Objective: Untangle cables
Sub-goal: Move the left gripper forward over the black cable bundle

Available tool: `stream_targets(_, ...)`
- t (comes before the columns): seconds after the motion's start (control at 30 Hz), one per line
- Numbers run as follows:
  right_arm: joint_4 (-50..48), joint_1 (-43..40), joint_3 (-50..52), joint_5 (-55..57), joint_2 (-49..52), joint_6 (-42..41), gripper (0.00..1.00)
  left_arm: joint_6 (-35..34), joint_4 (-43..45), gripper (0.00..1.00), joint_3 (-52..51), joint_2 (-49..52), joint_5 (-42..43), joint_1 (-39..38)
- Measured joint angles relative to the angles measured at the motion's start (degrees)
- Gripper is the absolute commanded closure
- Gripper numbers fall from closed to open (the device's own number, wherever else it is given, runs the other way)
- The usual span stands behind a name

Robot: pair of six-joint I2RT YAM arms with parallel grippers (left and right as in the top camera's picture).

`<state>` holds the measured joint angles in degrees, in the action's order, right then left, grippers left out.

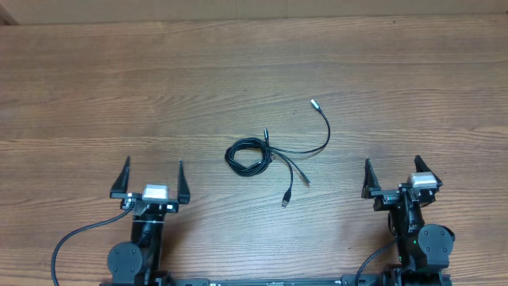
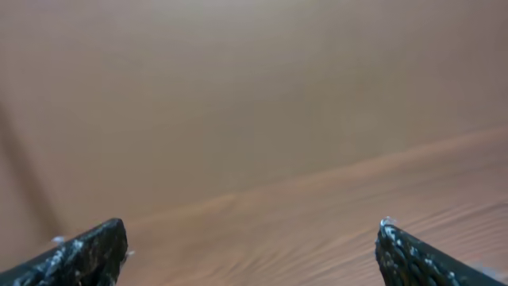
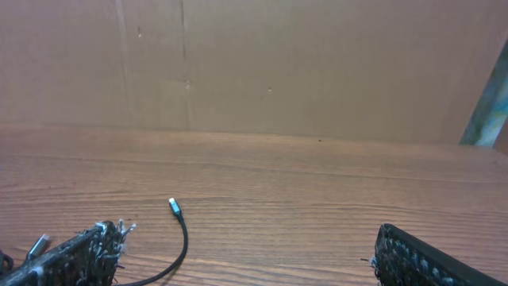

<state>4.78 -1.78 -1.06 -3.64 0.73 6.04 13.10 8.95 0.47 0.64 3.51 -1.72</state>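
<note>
Black thin cables (image 1: 266, 154) lie partly coiled, silver plug ends splayed.

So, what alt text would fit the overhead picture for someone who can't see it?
Thin black cables lie tangled in the middle of a wooden table. The robot's left tool and right tool stand open and empty, apart from them.
</note>
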Motion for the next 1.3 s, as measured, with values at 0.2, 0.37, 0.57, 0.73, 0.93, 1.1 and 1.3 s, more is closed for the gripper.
stream_targets(0.2, -0.04, 0.0, 0.0, 0.0, 0.0, 0.02, 0.0, -11.23, -1.6, 0.0, 0.0, 0.0, 9.66, 0.0)
stream_targets(0.37, -0.02, 0.0, 0.0, 0.02, 0.0, 0.0, 0.0, -19.39, -2.78, 0.0, 0.85, 0.0, 13.16, 0.0)
stream_targets(0.57, 0.0, -0.02, 0.0, 0.0, 0.0, 0.02, 0.0, -22.36, -15.08, 0.0, 9.55, 2.97, 14.8, 0.0)
stream_targets(0.73, -0.02, 0.0, 0.0, 0.02, 0.0, 0.0, 0.0, -21.49, -22.27, 0.01, 19.17, 10.82, 15.23, 0.0)
stream_targets(0.93, -0.02, 0.0, 0.0, 0.0, 0.0, 0.02, 0.0, -20.41, -29.57, 0.0, 28.87, 23.5, 15.43, 0.0)
stream_targets(1.1, -0.02, 0.0, 0.0, 0.0, 0.0, 0.02, 0.0, -20.17, -39.58, 0.0, 39.56, 36.22, 16.55, 0.0)
stream_targets(1.3, 0.0, -0.02, 0.0, 0.02, 0.0, -0.02, 0.0, -20.17, -43.56, 0.01, 47.82, 46.69, 20.81, 0.0)
